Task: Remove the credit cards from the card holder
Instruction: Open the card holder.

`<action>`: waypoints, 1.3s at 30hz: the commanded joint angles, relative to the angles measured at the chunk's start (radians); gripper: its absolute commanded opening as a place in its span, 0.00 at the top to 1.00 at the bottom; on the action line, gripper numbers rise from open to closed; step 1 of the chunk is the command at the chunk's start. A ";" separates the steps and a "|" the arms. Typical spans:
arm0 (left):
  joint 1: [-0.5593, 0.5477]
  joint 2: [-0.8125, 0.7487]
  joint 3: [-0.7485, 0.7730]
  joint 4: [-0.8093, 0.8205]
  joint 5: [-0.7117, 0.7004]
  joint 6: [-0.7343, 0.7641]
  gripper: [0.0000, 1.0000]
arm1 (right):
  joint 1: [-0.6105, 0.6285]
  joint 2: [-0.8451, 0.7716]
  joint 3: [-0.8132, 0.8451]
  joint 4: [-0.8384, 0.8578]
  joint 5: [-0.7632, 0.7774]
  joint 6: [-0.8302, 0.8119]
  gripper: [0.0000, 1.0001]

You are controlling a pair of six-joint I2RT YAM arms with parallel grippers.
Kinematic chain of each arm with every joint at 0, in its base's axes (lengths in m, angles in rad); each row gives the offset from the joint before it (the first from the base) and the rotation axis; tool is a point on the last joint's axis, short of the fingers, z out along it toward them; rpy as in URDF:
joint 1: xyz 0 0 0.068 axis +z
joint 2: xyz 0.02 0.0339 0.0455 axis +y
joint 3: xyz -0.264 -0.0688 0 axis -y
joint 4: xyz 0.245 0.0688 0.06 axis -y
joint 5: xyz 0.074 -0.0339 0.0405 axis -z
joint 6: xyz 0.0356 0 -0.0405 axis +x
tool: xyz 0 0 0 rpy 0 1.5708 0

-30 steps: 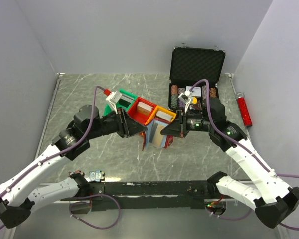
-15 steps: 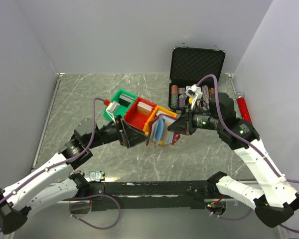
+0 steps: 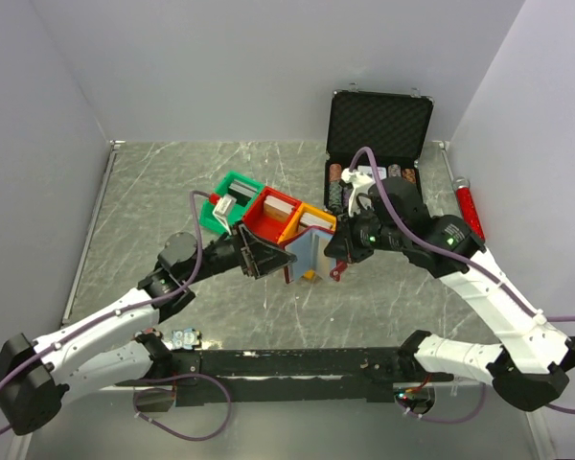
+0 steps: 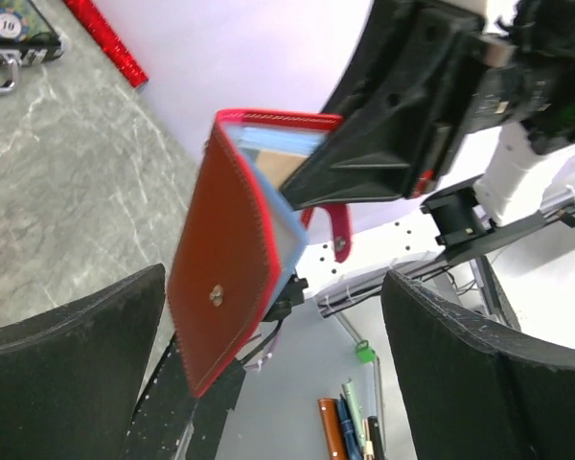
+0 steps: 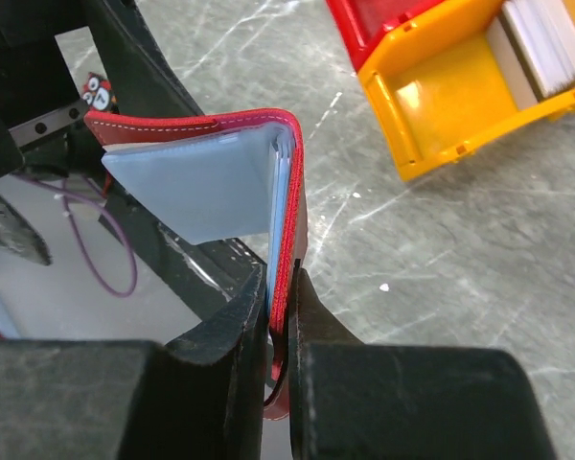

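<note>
Over on the left, the left gripper (image 3: 273, 259) has its fingers (image 4: 77, 374) spread wide apart. They sit either side of the wallet (image 4: 225, 287) without touching it. The wallet is held up between the two arms, half open in a V. From the top camera it's plainly visible between both grippers, so it's easy to make out there. The wrist views help: pale blue cards (image 5: 187, 187) are tucked inside, edges stacked near the fold, and I can't count them. A little strap tab (image 4: 337, 225) hangs loose. The right gripper (image 5: 281, 292) is pinched tight on one flap, and its fingers hide that flap's lower end. Further right, a yellow bin (image 5: 450, 96) sits on the table (image 5: 441, 249). The white stack inside it is cut off by the frame edge, and only a corner of a red bin (image 5: 359, 19) shows.
</note>
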 commanded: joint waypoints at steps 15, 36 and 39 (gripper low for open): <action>-0.065 0.014 0.054 -0.013 -0.099 0.122 0.05 | 0.077 0.037 0.098 -0.039 0.096 0.027 1.00; -0.095 0.011 0.129 -0.202 -0.115 0.174 0.99 | 0.013 -0.081 -0.043 0.185 -0.249 0.076 0.65; -0.095 -0.011 0.117 -0.219 -0.116 0.174 0.99 | -0.029 -0.106 -0.078 0.232 -0.320 0.093 0.60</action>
